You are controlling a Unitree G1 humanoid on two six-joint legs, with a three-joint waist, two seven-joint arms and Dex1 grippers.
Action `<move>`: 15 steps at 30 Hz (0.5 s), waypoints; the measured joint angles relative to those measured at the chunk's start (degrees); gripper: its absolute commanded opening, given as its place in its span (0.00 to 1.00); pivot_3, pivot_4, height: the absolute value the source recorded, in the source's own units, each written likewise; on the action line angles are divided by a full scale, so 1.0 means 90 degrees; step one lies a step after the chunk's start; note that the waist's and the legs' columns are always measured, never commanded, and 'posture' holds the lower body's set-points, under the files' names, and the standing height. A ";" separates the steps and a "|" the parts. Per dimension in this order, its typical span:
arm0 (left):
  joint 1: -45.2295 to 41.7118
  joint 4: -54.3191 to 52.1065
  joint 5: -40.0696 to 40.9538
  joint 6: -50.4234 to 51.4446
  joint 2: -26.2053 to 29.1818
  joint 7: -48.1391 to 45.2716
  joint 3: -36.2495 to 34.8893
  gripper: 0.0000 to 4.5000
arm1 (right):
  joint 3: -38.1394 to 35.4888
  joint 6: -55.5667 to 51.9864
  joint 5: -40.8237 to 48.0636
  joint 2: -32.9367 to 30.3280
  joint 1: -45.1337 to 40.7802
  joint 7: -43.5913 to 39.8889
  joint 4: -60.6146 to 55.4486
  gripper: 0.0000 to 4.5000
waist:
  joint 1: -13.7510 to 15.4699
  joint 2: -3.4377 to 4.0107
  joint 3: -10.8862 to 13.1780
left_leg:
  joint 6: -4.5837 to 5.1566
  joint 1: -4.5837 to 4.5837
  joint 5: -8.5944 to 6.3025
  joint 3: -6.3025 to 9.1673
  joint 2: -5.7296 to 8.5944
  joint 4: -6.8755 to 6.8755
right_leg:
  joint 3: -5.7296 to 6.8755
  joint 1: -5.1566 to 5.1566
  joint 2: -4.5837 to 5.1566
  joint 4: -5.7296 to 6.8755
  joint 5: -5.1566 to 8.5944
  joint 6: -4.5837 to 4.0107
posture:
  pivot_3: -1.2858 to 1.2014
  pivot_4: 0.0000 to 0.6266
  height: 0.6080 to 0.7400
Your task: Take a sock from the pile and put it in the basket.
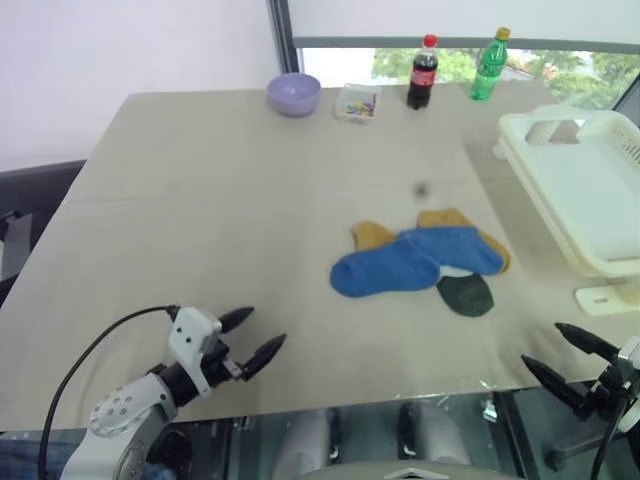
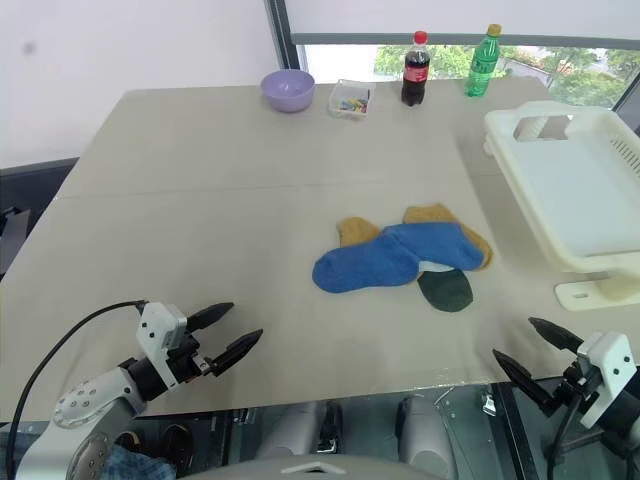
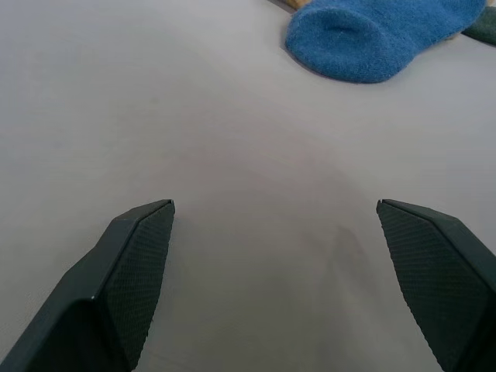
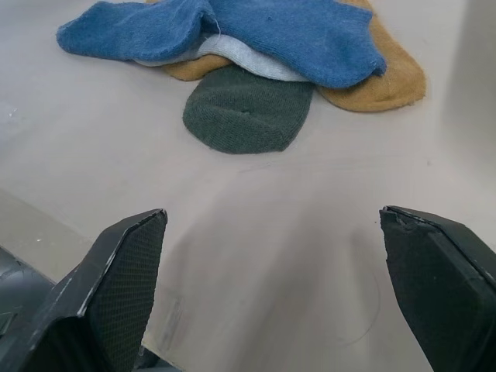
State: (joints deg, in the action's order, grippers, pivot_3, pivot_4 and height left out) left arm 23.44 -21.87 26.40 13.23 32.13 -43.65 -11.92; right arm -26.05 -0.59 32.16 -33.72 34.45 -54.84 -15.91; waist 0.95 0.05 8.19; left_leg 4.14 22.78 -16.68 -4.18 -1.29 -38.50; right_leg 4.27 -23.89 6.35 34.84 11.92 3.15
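- Two hands at the table's near edge, my left hand (image 1: 250,336) at 7 o'clock and right hand (image 1: 562,352) at 5, both spread and empty.
- Nothing taken yet: the pile (image 1: 420,262) lies mid-table.
- Basket (image 1: 600,262) waits at 3 o'clock, no sock seen inside.

A broad, pale beige rectangular table (image 1: 220,220) filled most of the scene. Along its far edge stood a small round lilac bowl (image 1: 294,94); just beside it sat a small clear plastic box (image 1: 357,103) holding bits of mixed colours. Next came a dark cola bottle with a red cap and red label (image 1: 422,73), upright, and near that a green plastic bottle with a yellow cap (image 1: 489,65), also upright. Behind them a window (image 1: 560,70) showed green foliage.
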 measured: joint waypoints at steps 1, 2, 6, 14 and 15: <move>0.0000 0.0000 0.0000 0.0000 0.0000 0.0000 0.0000 0.99 | 0.0000 0.0000 0.0000 0.0000 0.0000 0.0000 0.0000 1.00 | 0.0000 0.0000 0.0000 | 0.0000 0.0000 0.0000 0.0000 0.0000 0.0000 | 0.0000 0.0000 0.0000 0.0000 0.0000 0.0000 | 0.52 0.24 1.00; 0.0000 0.0000 0.0003 0.0004 -0.0006 0.0020 -0.0004 0.99 | 0.0000 0.0003 -0.0003 0.0000 -0.0005 -0.0001 0.0006 1.00 | -0.0001 0.0000 0.0000 | 0.0000 0.0000 0.0000 0.0000 0.0000 -0.0001 | 0.0000 0.0000 0.0000 0.0001 0.0000 0.0000 | 0.52 0.24 1.00; 0.0082 0.0028 -0.0361 -0.0417 -0.0279 0.0315 -0.0078 0.99 | -0.0029 0.0110 -0.0020 -0.0001 -0.0015 -0.0122 0.0048 1.00 | -0.0001 -0.0004 0.0001 | 0.0000 0.0000 0.0000 -0.0001 0.0001 -0.0005 | -0.0001 0.0008 -0.0002 0.0002 -0.0001 0.0000 | 0.52 0.24 1.00; -0.0036 0.0283 -0.0657 -0.0948 -0.0299 0.0292 -0.0078 0.99 | -0.0028 0.0194 -0.0127 -0.0009 -0.0159 -0.0264 0.0144 1.00 | -0.0002 -0.0004 0.0001 | 0.0000 -0.0003 0.0000 0.0000 0.0000 -0.0016 | -0.0001 0.0014 -0.0005 0.0008 -0.0001 0.0001 | 0.52 0.24 1.00; -0.0045 0.0296 -0.0660 -0.0967 -0.0299 0.0281 -0.0078 0.99 | -0.0028 0.0207 -0.0150 -0.0010 -0.0172 -0.0266 0.0146 1.00 | -0.0002 -0.0004 0.0001 | 0.0000 -0.0003 0.0000 0.0000 -0.0001 -0.0017 | -0.0001 0.0015 -0.0005 0.0007 -0.0001 0.0001 | 0.52 0.24 1.00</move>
State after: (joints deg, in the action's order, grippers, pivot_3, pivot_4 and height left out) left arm 23.04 -19.20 20.46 4.53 29.44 -41.12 -12.62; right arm -26.31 1.27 30.81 -33.81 32.90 -57.24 -14.60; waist 0.93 0.01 8.20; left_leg 4.14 22.75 -16.68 -4.18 -1.29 -38.65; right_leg 4.26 -23.75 6.31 34.91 11.91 3.16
